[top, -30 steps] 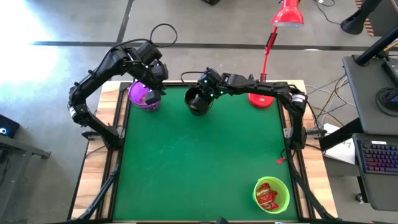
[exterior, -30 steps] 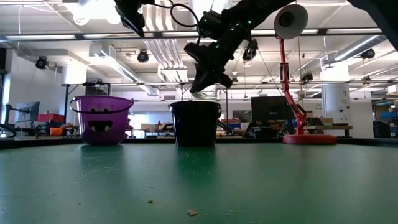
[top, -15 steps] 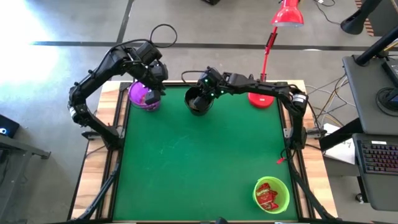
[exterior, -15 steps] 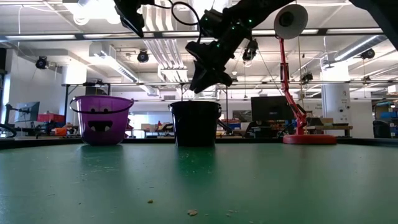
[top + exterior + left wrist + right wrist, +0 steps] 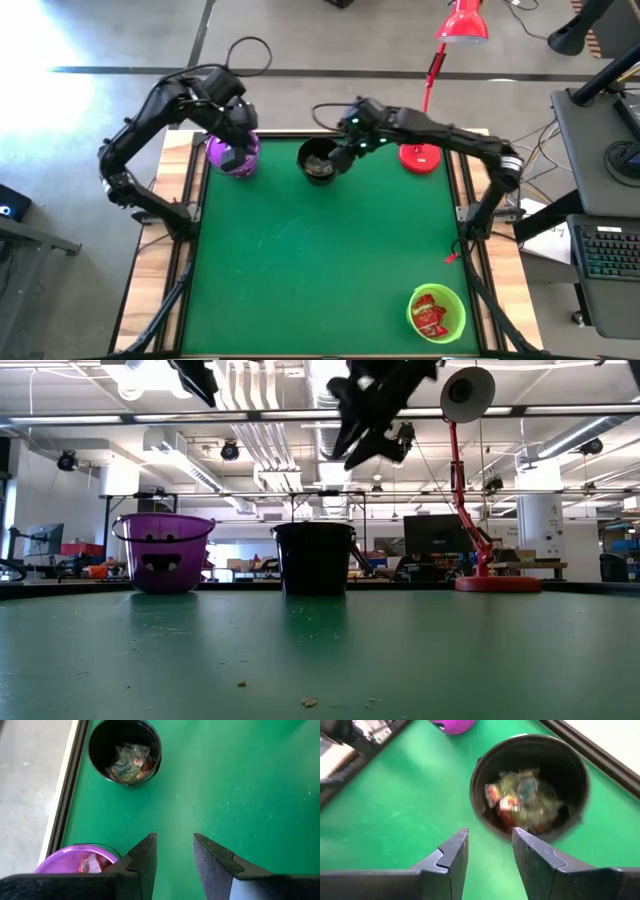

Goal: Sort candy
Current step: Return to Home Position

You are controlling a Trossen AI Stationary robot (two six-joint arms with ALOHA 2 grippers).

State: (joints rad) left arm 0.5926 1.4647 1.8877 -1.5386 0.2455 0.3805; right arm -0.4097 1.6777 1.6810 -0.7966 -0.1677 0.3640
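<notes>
The candy lies in three bowls. Greenish and red pieces [image 5: 520, 795] fill the black bowl [image 5: 320, 161] at the far middle. Red and clear pieces [image 5: 90, 864] sit in the purple bowl [image 5: 232, 155] at the far left. Red ones [image 5: 430, 316] are in the green bowl [image 5: 437, 312] at the near right. My right gripper [image 5: 490, 832] hangs open and empty high above the black bowl's right side [image 5: 350, 452]. My left gripper [image 5: 175, 837] is open and empty above the purple bowl [image 5: 238, 130].
A red desk lamp stands with its base [image 5: 420, 157] on the far right of the green mat, close to the right arm. A small red thing [image 5: 452, 258] lies at the table's right edge. Crumbs [image 5: 310, 701] dot the near mat. The mat's middle is bare.
My right gripper has opened over the black bowl, and the pale piece at its fingertips is gone from them. It has then risen and drawn toward the table's right. My left gripper has risen a little above the purple bowl.
</notes>
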